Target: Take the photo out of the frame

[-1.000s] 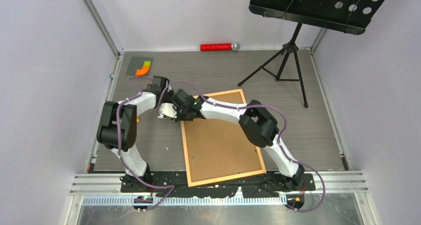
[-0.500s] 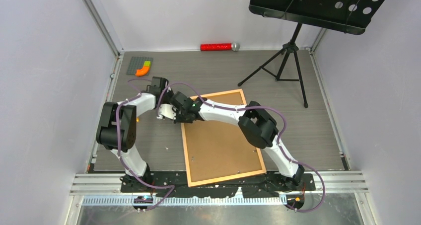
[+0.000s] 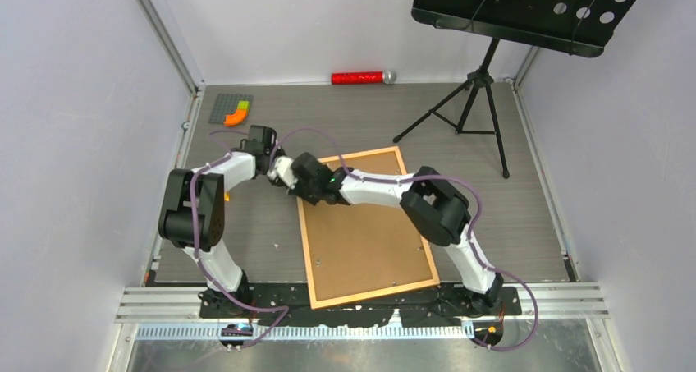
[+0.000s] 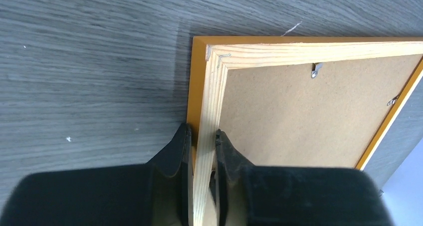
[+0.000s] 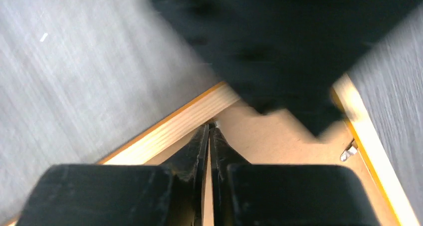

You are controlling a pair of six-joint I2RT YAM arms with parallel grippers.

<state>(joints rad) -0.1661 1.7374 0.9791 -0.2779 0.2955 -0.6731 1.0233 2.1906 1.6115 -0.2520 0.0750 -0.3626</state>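
- grey studded baseplate (image 3: 223, 105): 1, flat, in the far-left corner of the tabletop; 1 curved orange brick with a green tip (image 3: 238, 114) sits on it
- left gripper (image 4: 202, 132): black fingers clamped on the frame's left rail near its far-left corner, one outside, one inside
- frame (image 4: 212, 91): 1, rectangular, thin orange border, pale raw-wood back rails, stapled corner; lies back-up mid-tabletop, its near end at the near edge between the arm bases
- backing board (image 4: 299, 116): 1, flat brown fibreboard, seated in the frame; at least 4 small metal tabs (image 4: 315, 69) visible
- photo: hidden, can't see it
- right gripper (image 5: 209, 131): fingers closed together, tips just inside the frame's far-left corner; view blurred
- red glitter cylinder (image 3: 357, 78): 1, silver end, at the far edge
- music stand (image 3: 480, 84): 1, black, perforated tray, tripod legs, far-right corner
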